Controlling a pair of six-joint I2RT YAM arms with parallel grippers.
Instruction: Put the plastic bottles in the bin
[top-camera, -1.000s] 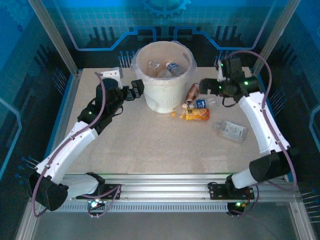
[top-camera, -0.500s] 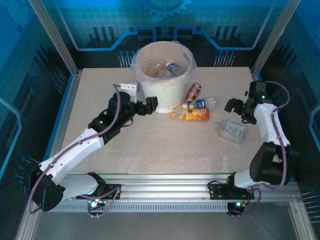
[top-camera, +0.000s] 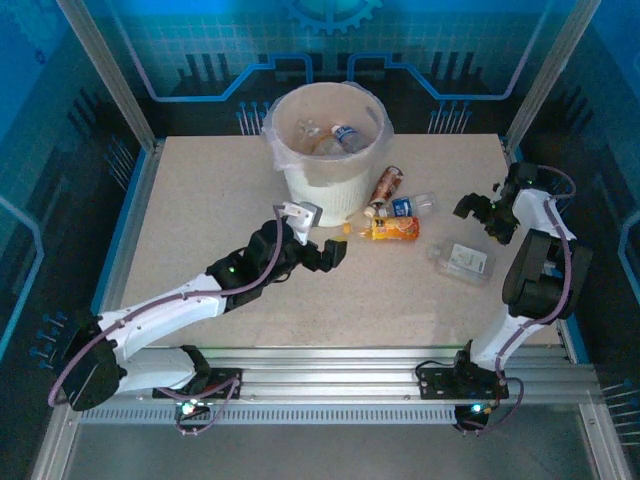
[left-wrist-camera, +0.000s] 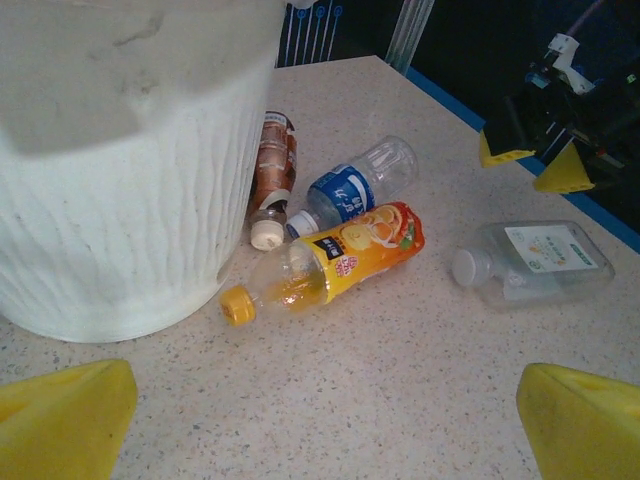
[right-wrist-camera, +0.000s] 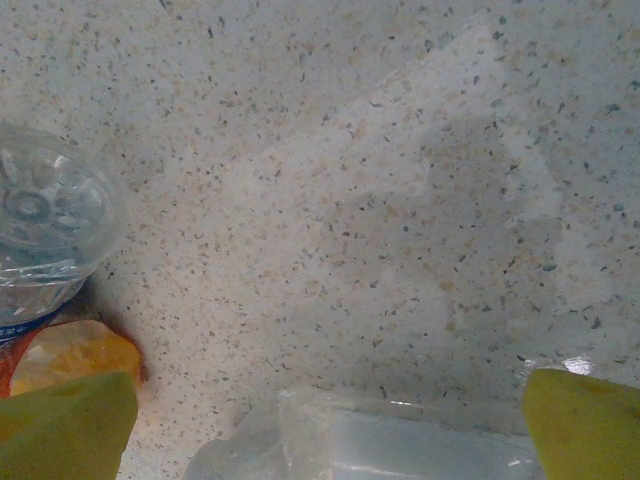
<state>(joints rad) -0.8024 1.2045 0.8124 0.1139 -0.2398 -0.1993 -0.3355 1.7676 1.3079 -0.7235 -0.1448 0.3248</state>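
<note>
Orange-labelled bottle (left-wrist-camera: 330, 262) lies ahead of the spread left fingers (left-wrist-camera: 62, 418), untouched.

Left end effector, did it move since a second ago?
Yes. The left end effector went from the bin's left side to its front, nearer the orange bottle.

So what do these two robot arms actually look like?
The left arm and right arm both have smooth white shells between chunky black joints, with a thin purple cable looping alongside and small green lights. The left gripper and right gripper are black, with yellow wedge-shaped fingertips.
</note>
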